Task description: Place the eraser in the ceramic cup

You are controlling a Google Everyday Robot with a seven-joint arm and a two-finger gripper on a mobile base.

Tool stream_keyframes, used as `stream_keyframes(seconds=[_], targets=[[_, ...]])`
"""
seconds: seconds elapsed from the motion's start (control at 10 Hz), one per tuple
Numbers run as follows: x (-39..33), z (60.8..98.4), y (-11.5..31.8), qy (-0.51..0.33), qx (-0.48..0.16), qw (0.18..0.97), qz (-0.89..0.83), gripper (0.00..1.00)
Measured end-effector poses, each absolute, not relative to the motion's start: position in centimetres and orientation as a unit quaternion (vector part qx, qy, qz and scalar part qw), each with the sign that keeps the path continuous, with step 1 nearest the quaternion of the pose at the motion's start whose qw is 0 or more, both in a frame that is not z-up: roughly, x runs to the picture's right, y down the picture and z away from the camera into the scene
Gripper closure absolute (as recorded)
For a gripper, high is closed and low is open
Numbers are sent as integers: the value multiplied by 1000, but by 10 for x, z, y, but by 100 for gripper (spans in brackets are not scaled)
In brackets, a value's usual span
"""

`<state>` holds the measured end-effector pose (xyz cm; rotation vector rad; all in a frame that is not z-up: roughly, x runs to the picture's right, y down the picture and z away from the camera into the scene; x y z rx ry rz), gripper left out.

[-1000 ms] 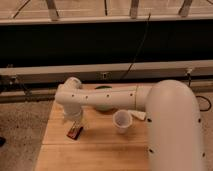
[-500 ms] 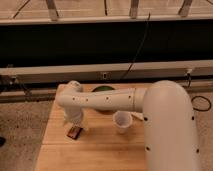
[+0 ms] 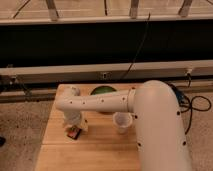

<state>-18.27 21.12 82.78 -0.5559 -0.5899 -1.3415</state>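
The eraser [image 3: 74, 133] is a small dark block with orange-red markings lying on the wooden table [image 3: 95, 150] at the left. My gripper [image 3: 73, 125] hangs from the white arm directly over the eraser, right at it. The ceramic cup [image 3: 122, 122] is a small white round cup standing upright to the right of the eraser, beside my arm's big white link.
A wide green bowl [image 3: 102, 92] sits at the table's back, partly hidden behind my arm [image 3: 100, 103]. A pale finger of my gripper is just right of the eraser. My large white arm link covers the table's right side. A dark wall and cables lie behind.
My gripper has come down and slightly left over the eraser. The eraser, cup and bowl have stayed in place.
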Motion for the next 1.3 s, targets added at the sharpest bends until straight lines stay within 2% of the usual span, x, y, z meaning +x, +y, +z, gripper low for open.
stream_keyframes(seconds=[0.1, 0.7, 0.9, 1.3], targets=[[-182, 832, 210, -264, -250, 709, -604, 24], [-178, 847, 206, -260, -255, 711, -601, 84], [-175, 845, 205, -259, -256, 711, -601, 99], [-167, 834, 191, -265, -238, 719, -596, 100]])
